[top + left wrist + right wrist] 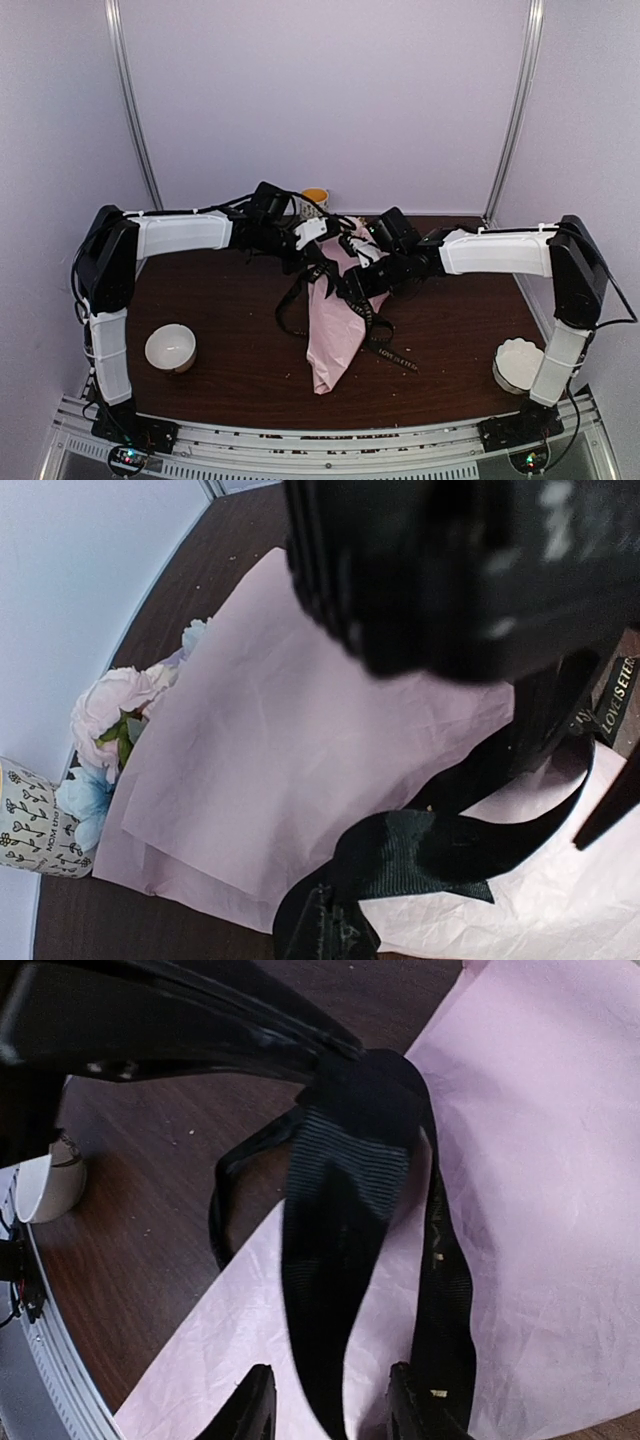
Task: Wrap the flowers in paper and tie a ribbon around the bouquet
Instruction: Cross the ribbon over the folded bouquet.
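Observation:
The bouquet lies mid-table as a pink paper cone, its point toward the near edge. The flowers, pale pink and blue, show at its wide far end. The black ribbon with gold lettering loops over and beside the cone. My left gripper is shut on the ribbon, holding one strand up above the paper. My right gripper hovers close over the cone, open. A hanging strand of ribbon passes between its two fingers untouched. In the top view both grippers, left and right, meet over the cone's upper half.
A white bowl stands near the left arm's base, and another white bowl by the right arm's base. A patterned cup stands at the back beside the blooms. A ribbon tail trails right of the cone.

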### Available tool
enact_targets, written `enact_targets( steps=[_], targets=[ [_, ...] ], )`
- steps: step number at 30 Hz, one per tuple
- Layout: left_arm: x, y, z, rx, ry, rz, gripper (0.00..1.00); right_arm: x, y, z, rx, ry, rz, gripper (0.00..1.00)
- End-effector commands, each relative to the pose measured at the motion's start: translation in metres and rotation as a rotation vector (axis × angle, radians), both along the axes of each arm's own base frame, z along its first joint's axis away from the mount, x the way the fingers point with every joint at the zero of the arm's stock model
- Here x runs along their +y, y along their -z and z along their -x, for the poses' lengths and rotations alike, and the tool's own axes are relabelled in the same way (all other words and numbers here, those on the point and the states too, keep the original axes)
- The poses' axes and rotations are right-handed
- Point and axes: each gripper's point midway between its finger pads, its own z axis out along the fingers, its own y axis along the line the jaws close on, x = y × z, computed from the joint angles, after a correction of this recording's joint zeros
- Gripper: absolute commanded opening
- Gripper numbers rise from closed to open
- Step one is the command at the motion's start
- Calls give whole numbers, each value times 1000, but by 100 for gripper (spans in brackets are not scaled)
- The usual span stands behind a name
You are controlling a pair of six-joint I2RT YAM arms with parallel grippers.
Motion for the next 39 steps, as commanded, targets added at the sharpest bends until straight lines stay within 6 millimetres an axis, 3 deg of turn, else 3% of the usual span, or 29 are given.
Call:
enact_targets(
  steps=[1, 6, 9, 11, 18, 23, 28, 32, 39],
  targets=[
    [-2, -5, -8, -9, -15, 31, 0, 6, 14, -8, -31, 19, 44, 38],
    [0, -7, -11, -6, -26, 42, 0, 9, 27, 2, -13, -9, 71, 34],
    [2, -7, -15, -4, -35, 45, 0, 8, 23, 7, -6, -20, 52, 9],
    [4, -6, -15, -3, -41, 41, 0, 6, 15, 10, -15, -22, 36, 0],
    [12, 4, -22, -19, -95, -2, 0, -10, -13, 1, -42, 66, -13, 0],
    [14, 8, -19, -8, -94, -8, 0, -15, -22, -14, 54, 138, -155, 0],
    [11, 9, -16, 6, -83, 7, 0, -42, -7, -42, 89, 302, -129, 1],
    [7, 9, -14, 13, -73, 18, 0, -69, 9, -67, 61, 425, 31, 4],
    [-2, 16, -9, 38, -61, 19, 0, -90, 27, -91, 26, 520, 222, 22]
  ],
)
